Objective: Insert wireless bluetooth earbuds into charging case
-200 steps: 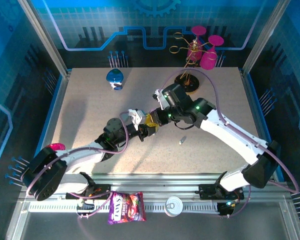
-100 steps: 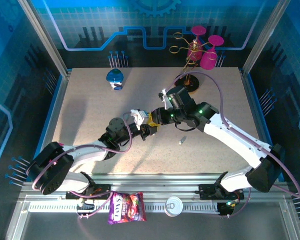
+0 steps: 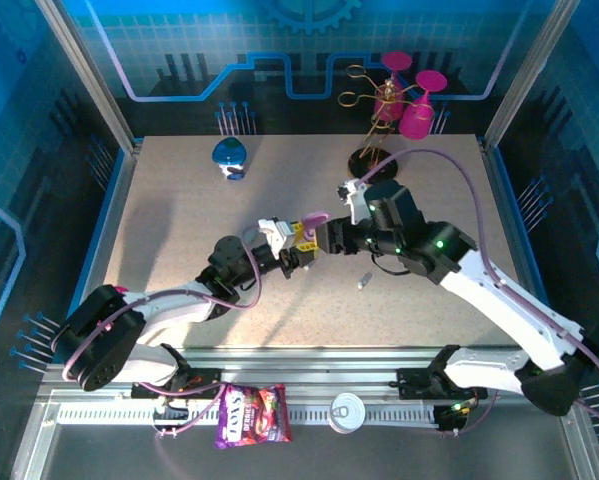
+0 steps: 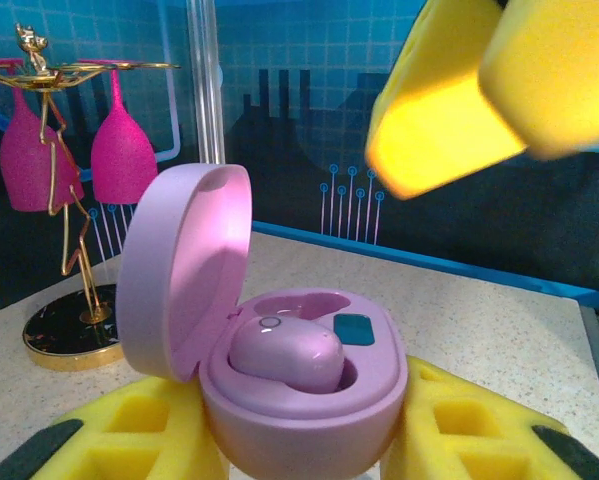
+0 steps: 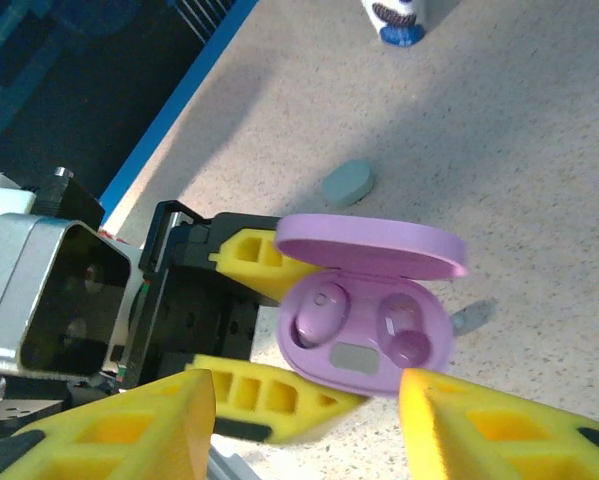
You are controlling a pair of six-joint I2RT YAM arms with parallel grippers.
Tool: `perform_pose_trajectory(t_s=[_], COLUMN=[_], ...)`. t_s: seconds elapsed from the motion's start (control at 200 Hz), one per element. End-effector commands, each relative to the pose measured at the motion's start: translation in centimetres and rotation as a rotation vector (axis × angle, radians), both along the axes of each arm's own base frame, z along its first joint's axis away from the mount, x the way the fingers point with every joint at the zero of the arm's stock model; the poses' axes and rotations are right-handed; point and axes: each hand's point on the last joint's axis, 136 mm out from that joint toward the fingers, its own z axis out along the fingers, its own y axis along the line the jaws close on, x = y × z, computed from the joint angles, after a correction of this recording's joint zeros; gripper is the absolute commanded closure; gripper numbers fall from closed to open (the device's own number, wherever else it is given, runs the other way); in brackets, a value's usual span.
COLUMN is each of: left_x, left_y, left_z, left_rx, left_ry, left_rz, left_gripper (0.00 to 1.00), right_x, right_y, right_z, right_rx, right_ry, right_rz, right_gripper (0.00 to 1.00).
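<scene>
**Lilac case held open, one bud seated**

The left fingers (image 4: 149,425) are clamped on the base of the lilac charging case (image 4: 299,400), holding it over the middle of the surface (image 3: 179,230) with its lid tipped up. A lilac earbud (image 4: 284,355) sits in one well. The right fingers (image 5: 109,430) are spread apart and empty, just beside the case. A small grey-white piece lies on the surface, near the right arm.
</scene>
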Motion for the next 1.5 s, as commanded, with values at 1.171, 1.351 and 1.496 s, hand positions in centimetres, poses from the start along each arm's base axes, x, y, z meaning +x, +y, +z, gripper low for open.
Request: perform_pose_trajectory(t_s=[1.171,1.351,1.496], left_x=[-3.4,-3.5,-3.6], left_y=[3.4,3.4,3.4], left_z=[1.1,1.1,1.3], left_rx=[0.008,0.006,0.000], left_ry=[-0.023,-0.018,-0.020], left_rz=[0.010,0.006,0.004], left_gripper=[0.78,0.78,0.78], right_x=[20.6,20.0,18.6], right_y=[-5.9,-5.2,-5.4], right_z=[-26.2,-27.1,-26.7], right_rx=[-0.300,-0.288,-0.302], right_ry=[0.319,0.367,0.376], right_rz=[-0.313,-0.279,-0.283], right_gripper=[0.48,0.48,0.47])
